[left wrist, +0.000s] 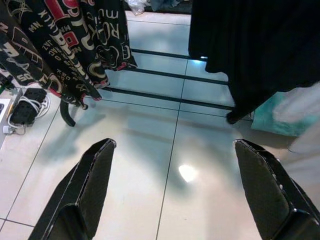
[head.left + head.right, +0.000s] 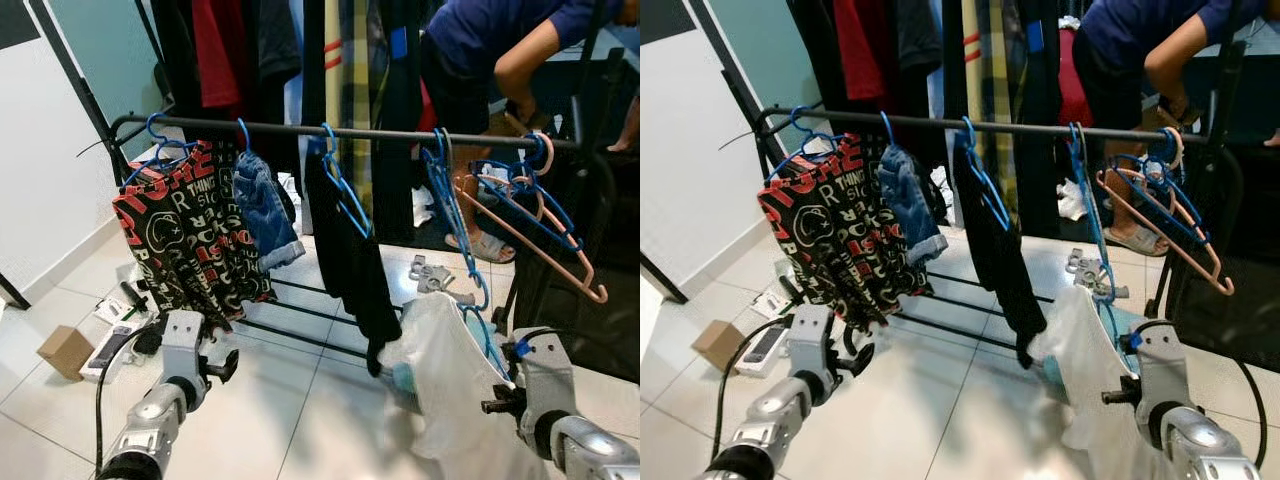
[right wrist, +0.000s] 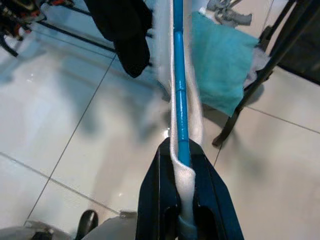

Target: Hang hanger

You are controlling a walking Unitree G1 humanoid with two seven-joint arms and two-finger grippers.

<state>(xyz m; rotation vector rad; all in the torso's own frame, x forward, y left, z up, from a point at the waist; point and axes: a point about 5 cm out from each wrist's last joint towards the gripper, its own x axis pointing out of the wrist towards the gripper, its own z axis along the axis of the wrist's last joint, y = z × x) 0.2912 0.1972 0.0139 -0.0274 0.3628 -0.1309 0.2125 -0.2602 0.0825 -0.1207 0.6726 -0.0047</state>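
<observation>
A blue hanger (image 2: 455, 222) carrying a white garment (image 2: 445, 375) is held below the black rail (image 2: 390, 133) of the clothes rack; its hook is well below the rail, right of centre. My right gripper (image 3: 183, 156) is shut on the hanger's blue lower bar (image 3: 178, 85) and the white cloth folded over it, low at the rack's right side. My left gripper (image 1: 172, 146) is open over the tiled floor, low in front of the rack's left half, with nothing between its fingers (image 1: 97, 172).
On the rail hang a black patterned shirt (image 2: 185, 230), denim shorts (image 2: 262, 205), a black garment (image 2: 350, 260), and empty pink and blue hangers (image 2: 530, 210). A person (image 2: 500, 45) bends behind the rack. A cardboard box (image 2: 65, 350) and teal cloth (image 3: 225, 65) lie low.
</observation>
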